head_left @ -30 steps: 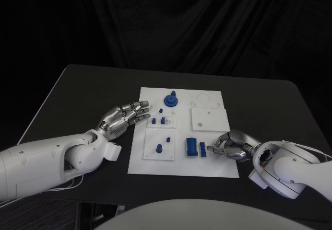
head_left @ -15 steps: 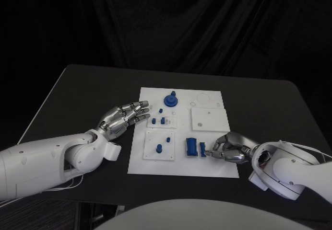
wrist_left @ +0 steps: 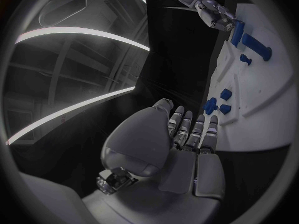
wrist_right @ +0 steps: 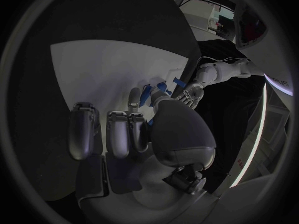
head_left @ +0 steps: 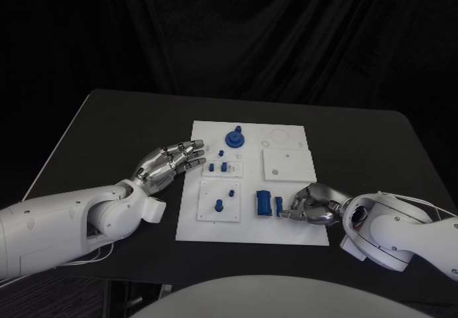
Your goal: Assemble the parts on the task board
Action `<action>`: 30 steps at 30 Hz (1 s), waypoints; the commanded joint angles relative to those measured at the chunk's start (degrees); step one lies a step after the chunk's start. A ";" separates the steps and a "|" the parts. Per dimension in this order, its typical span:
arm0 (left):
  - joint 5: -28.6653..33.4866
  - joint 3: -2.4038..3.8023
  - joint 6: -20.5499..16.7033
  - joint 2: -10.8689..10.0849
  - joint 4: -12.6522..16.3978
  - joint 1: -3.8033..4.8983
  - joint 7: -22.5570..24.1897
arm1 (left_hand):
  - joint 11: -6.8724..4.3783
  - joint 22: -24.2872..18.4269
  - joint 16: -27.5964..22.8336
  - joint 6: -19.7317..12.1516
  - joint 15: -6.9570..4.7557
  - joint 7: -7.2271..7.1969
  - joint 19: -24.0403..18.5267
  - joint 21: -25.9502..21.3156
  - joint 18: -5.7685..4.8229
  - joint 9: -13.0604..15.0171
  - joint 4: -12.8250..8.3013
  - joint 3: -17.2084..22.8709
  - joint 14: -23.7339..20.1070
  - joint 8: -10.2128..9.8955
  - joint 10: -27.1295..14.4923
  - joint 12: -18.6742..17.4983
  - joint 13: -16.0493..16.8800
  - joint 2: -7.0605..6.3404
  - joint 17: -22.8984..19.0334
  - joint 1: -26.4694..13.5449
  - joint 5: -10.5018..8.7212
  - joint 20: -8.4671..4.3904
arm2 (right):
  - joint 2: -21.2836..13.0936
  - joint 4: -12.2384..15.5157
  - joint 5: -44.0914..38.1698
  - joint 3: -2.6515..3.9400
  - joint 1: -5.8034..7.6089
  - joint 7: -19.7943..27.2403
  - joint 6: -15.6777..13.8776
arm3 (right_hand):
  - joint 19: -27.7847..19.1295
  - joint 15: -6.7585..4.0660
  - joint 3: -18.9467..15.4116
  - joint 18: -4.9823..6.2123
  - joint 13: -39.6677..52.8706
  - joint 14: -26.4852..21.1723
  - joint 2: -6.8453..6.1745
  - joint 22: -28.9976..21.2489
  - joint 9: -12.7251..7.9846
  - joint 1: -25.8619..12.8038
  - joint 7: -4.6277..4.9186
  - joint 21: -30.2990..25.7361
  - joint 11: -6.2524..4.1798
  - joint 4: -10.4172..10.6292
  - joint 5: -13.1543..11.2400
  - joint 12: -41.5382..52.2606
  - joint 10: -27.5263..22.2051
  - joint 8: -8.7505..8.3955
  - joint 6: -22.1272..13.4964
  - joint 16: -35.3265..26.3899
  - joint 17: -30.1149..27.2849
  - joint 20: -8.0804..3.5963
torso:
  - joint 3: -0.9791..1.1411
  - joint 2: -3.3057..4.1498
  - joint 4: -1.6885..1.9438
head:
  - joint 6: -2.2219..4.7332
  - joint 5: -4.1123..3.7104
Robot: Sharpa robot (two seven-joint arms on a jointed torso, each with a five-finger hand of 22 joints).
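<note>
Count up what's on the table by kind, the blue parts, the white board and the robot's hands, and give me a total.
Blue parts: 9
White task board: 1
Hands, left hand and right hand: 2
Total: 12
</note>
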 commanded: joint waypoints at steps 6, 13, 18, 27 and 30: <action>0.22 0.04 0.73 0.19 -0.07 -0.08 0.57 | 0.30 -0.04 0.23 -0.02 -0.26 0.67 0.24 0.19 -0.22 -0.01 -0.03 0.39 0.09 0.20 -0.04 0.33 0.09 -0.11 0.08 -0.68 0.10 0.02 | 0.46 -0.73 -0.41 0.00 -0.17 -0.54 0.94 | 1.44 -0.90 0.19 -0.93 15.06 5.50 1.23 11.63 0.67 2.15 -0.81 0.32 -0.79 -0.92 1.39 0.16 6.06 1.09 0.15 0.17 12.63 -0.66 | 0.01 0.12 0.01 | 0.01 -0.02; 0.22 0.04 0.82 0.31 -0.09 -0.08 0.81 | 0.31 0.10 0.24 -0.02 -0.24 0.66 0.33 0.23 -0.22 -0.01 -0.04 0.46 0.09 0.21 -0.04 0.33 0.09 -0.12 0.08 -0.68 0.12 0.02 | 0.71 -1.27 -0.41 0.00 -0.24 -0.47 1.43 | 1.44 -1.16 0.68 -0.93 15.06 5.51 1.84 11.63 1.00 4.06 -1.15 0.31 -1.10 -2.00 2.38 0.16 6.06 1.49 0.08 0.19 12.67 -0.91 | -0.05 0.17 -0.06 | 0.01 -0.25; 0.22 0.04 0.72 0.30 -0.04 -0.08 1.41 | 0.26 0.29 0.46 0.18 -0.17 0.57 0.50 0.31 -0.21 0.02 -0.13 0.75 0.19 0.28 0.07 0.52 0.11 -0.37 0.11 -0.69 0.20 0.05 | 0.30 -1.22 -0.41 0.00 -0.43 0.12 1.07 | 1.44 -1.35 1.00 -0.94 15.06 5.50 1.30 11.63 1.17 6.62 -1.32 0.30 -1.28 -3.83 2.40 0.16 6.06 1.62 -0.20 0.16 12.60 -1.12 | -0.20 0.53 -0.07 | 0.01 -0.05; 0.22 0.04 0.29 0.20 0.26 -0.08 2.99 | 0.23 1.38 1.66 0.92 -0.27 0.25 1.53 0.77 -0.11 0.13 -0.32 1.67 0.99 0.57 1.01 1.88 0.27 -1.38 0.24 -0.99 0.50 -0.01 | -1.61 -0.50 -0.42 0.01 -0.56 5.54 -3.81 | 1.62 -1.35 -0.07 -1.05 15.06 5.54 0.62 11.76 1.68 6.59 -1.30 0.69 -1.27 -3.69 0.41 0.16 6.06 2.50 0.43 0.27 12.81 -1.16 | -0.46 0.94 -0.04 | 0.01 0.28; 0.23 0.04 -0.01 0.22 0.40 -0.08 3.85 | 0.22 1.63 1.96 1.21 -0.39 0.15 1.82 0.90 -0.03 0.16 -0.32 1.93 1.21 0.68 1.41 2.42 0.33 -1.61 0.26 -1.10 0.73 -0.03 | -2.77 0.04 -0.42 0.04 -0.55 8.84 -7.31 | 1.72 -1.44 -0.64 -1.10 15.06 5.57 0.67 11.85 2.39 6.22 -1.50 0.93 -1.41 -3.10 0.27 0.16 6.06 3.58 0.83 0.32 12.91 -1.21 | -0.44 0.93 0.03 | 0.01 0.28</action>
